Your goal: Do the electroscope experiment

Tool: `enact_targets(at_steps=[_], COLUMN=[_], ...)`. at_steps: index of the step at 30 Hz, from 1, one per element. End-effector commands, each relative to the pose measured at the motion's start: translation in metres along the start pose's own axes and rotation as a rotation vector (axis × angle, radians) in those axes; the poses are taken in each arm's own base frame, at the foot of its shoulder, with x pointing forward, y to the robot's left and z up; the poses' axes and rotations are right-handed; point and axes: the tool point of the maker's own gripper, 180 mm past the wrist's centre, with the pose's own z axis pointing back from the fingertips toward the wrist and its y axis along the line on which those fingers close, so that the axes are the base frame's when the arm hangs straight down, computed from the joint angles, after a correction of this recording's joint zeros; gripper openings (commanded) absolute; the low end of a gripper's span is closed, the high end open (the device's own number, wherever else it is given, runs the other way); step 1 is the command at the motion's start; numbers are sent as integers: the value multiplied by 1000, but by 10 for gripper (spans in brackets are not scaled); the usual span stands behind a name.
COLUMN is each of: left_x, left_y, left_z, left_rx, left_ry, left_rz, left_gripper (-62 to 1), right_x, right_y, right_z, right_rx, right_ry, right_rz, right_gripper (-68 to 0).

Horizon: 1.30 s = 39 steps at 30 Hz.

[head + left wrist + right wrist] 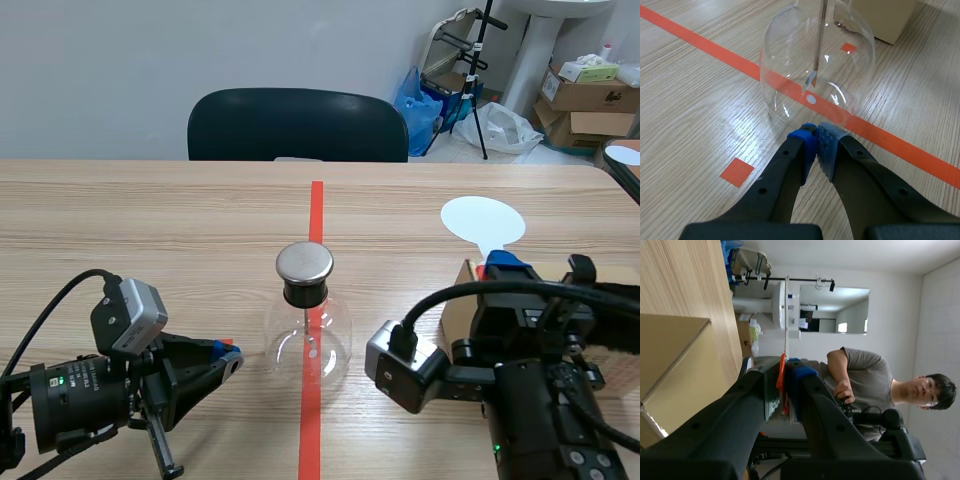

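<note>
Flask [308, 335]: clear glass, upright at mid-table [150, 220], standing on the red tape line. It has a black stopper and a metal cap [304, 262]. In the left wrist view a thin rod [821, 35] hangs inside, with small foil leaves [810, 80] at its lower end.

Left gripper [228, 357]: low over the table, just beside the flask's base on the left. Its fingers are pressed together pad to pad with nothing between them. They are not in contact with the glass.

Right gripper [505, 263]: over a cardboard box [462, 300] right of the flask. Its fingers are clamped on the orange handle of a paddle [483, 220]. The white disc lies ahead of the fingertips, well apart from the flask.

A dark chair [297, 125] stands at the far table edge.
</note>
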Motion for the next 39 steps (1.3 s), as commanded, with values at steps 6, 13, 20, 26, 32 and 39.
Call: enact_targets(at_steps=[6,13,20,26,32,39], left_x=[13,13,13,13,13,13], left_y=[2,2,2,2,2,2], left_z=[-3,-3,-3,-3,-3,-3], left_rx=[3,3,3,3,3,3], left_ry=[-44,-44,-44,-44,-44,-44], left_rz=[-5,-5,-5,-5,-5,-5], left_gripper=[-578,-578,-578,-578,-578,-578], right_x=[-5,14,47,75,94,107], right_y=[-12,-12,-12,-12,-11,-11], right_z=[-5,-4,1,11,22,30], right_rx=[-40,-41,-38,-39,-39,-39], right_ry=[26,-81,-266,-429,-551,-637], right_rz=[-12,-10,-4,-1,2,3], right_gripper=[-665,-665,-665,-665,-665,-665])
